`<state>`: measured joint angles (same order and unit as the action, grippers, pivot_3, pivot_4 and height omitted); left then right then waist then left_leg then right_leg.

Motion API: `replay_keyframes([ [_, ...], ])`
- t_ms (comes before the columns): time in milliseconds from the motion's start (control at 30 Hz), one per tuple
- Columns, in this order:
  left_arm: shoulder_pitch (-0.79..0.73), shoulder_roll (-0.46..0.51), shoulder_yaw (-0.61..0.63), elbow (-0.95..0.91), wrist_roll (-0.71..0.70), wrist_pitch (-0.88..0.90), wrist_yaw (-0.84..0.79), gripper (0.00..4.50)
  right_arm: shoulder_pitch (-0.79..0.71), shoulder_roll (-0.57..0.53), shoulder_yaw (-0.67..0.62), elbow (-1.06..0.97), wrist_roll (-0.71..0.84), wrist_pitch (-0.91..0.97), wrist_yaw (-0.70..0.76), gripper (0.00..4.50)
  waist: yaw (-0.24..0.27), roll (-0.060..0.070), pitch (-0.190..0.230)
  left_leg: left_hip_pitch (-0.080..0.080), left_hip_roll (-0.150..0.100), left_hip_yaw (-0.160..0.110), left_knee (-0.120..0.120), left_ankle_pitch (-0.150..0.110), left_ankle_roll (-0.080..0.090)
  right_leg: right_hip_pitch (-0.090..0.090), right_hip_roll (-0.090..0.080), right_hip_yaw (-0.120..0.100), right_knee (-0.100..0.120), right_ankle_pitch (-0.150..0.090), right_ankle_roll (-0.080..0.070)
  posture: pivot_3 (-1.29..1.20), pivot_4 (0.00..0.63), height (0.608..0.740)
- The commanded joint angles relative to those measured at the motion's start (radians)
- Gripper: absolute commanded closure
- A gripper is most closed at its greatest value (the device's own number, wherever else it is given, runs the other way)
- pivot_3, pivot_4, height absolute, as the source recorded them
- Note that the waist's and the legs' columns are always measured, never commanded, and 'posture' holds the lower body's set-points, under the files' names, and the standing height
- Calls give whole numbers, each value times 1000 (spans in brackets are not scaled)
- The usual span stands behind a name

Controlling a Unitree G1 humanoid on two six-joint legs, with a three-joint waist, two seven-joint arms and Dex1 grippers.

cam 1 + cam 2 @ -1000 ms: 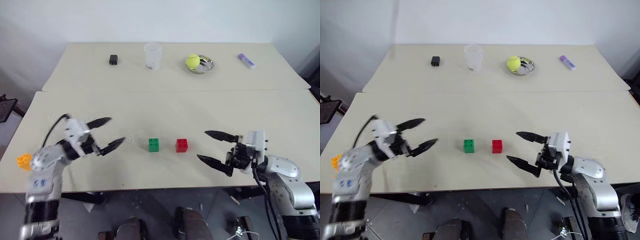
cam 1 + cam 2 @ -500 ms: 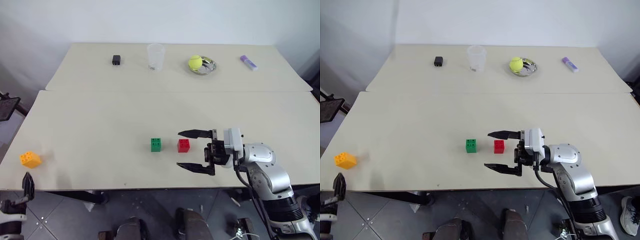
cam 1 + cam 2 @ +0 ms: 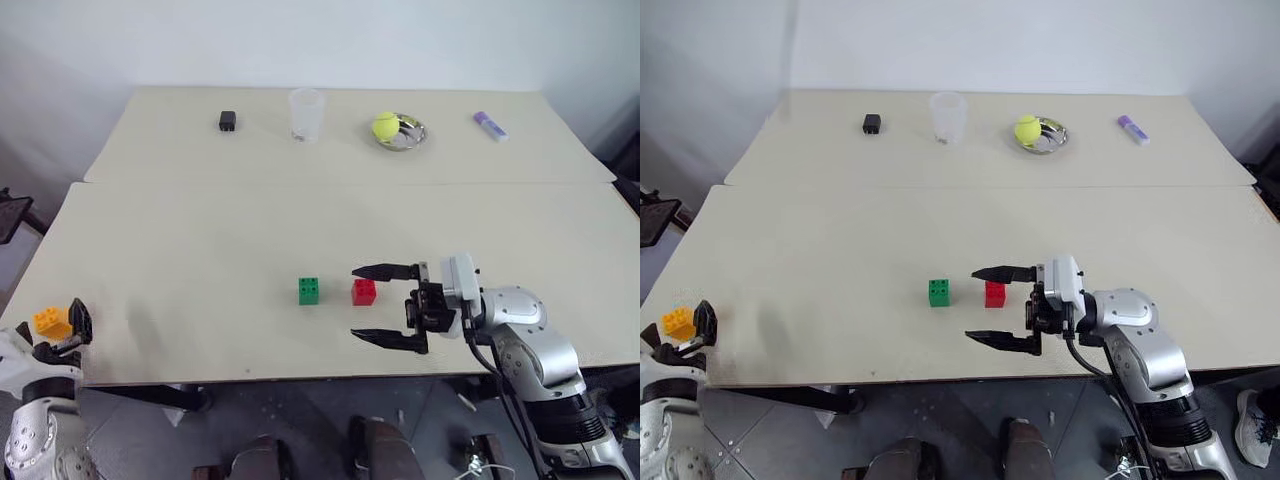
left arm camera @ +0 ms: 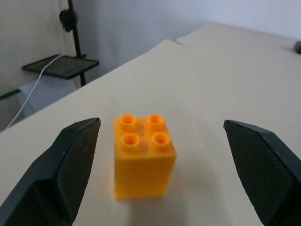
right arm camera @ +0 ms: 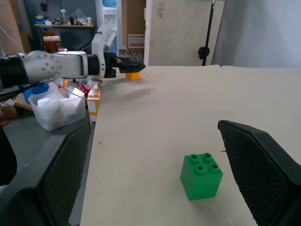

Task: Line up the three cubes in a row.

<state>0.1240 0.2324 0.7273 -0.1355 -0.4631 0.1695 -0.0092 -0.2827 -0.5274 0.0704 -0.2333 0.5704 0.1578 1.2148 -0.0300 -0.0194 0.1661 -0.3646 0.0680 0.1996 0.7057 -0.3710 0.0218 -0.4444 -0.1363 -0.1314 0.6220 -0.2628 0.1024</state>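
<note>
My left gripper (image 4: pixel 160 174) is spread wide and holding nothing. In the left wrist view the orange brick (image 4: pixel 143 157) stands upright, studs up, in the gap between the two fingers, touching neither. From the head camera that brick (image 3: pixel 48 321) sits out near the table's left edge, at about nine o'clock from the other two, well apart from them.

My right gripper (image 3: pixel 378 304) is wide open too, pointing across toward the left, and it's empty. The red brick (image 3: pixel 364 291) is just beside its far finger (image 3: pixel 385 271), at roughly twelve o'clock from the gap; I can't tell whether they touch. The green brick (image 3: pixel 309 290) stands just beside the red one, at its nine o'clock, a small gap between them. In the right wrist view the green brick (image 5: pixel 201 174) stands upright between my fingers' line of sight.

At twelve o'clock, along the far side of the table (image 3: pixel 230 240), are a small black block (image 3: pixel 227 121), a clear cup (image 3: pixel 306 113), a tennis ball (image 3: pixel 386 124) in a metal dish (image 3: pixel 409 134), and a purple marker (image 3: pixel 491 124).
</note>
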Motion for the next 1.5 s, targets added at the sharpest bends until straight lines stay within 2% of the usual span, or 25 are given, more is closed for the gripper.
replay_keyframes([
  [33,5,36,-9,6,24,33,18,618,12,-7,-20,-45,8,-1,-17,0,0,-1,0,0,1,0,0,0,-1,0,1,0,0,0,0,0,150,740],
  [300,10,42,-6,0,-30,29,-31,2994,52,-31,-55,-60,-1,-14,-65,0,4,-1,0,1,1,2,0,-1,-2,0,1,0,0,0,0,0,150,740],
  [433,-34,169,-66,23,-108,22,-310,2998,75,-27,-109,-67,-4,-17,-132,0,8,-1,-1,1,2,2,0,-1,-2,0,2,0,0,-1,-1,0,150,740],
  [533,-157,379,-260,77,-127,70,-703,2998,141,-53,-162,-76,-19,-39,-147,0,29,-1,-1,0,1,3,0,0,-3,-1,2,-1,0,-1,-2,0,150,740],
  [633,-311,495,-431,235,-31,-23,-960,2998,197,-82,-199,-83,-5,-37,-135,0,31,3,-3,-1,1,8,0,0,-4,-1,2,-1,0,-1,-3,0,150,740],
  [733,-479,513,-555,403,29,-115,-1145,2998,227,-110,-224,-78,-3,-39,-123,0,22,6,-3,0,0,13,-4,0,-4,-2,3,-2,-2,-1,-3,0,150,740],
  [867,-686,452,-752,628,137,-253,-1406,2998,251,-138,-254,-86,-9,-46,-126,0,3,6,-3,3,1,16,-7,0,-6,-2,6,-3,-1,-1,-2,0,150,740],
  [1033,-804,380,-813,883,218,-422,-1498,2998,331,-128,-294,-153,0,-39,-175,0,-8,5,-3,4,1,16,-8,0,-7,-2,6,-2,-2,-1,-2,0,150,740],
  [1100,-825,363,-815,933,224,-447,-1517,2998,362,-122,-305,-175,-1,-41,-195,0,-4,5,-3,4,2,16,-8,0,-7,-2,6,-2,-2,-1,-2,0,150,740],
  [1333,-829,350,-814,991,234,-495,-1536,2998,407,-123,-307,-197,-3,-51,-211,0,3,5,-3,4,1,7,-4,-1,-4,0,4,0,-2,-1,-2,0,150,740],
  [1500,-801,401,-800,970,229,-472,-1546,2998,383,-134,-300,-153,-7,-63,-179,0,-2,5,-3,5,1,6,-4,-1,-4,0,4,0,-1,-1,-2,0,150,740],
])
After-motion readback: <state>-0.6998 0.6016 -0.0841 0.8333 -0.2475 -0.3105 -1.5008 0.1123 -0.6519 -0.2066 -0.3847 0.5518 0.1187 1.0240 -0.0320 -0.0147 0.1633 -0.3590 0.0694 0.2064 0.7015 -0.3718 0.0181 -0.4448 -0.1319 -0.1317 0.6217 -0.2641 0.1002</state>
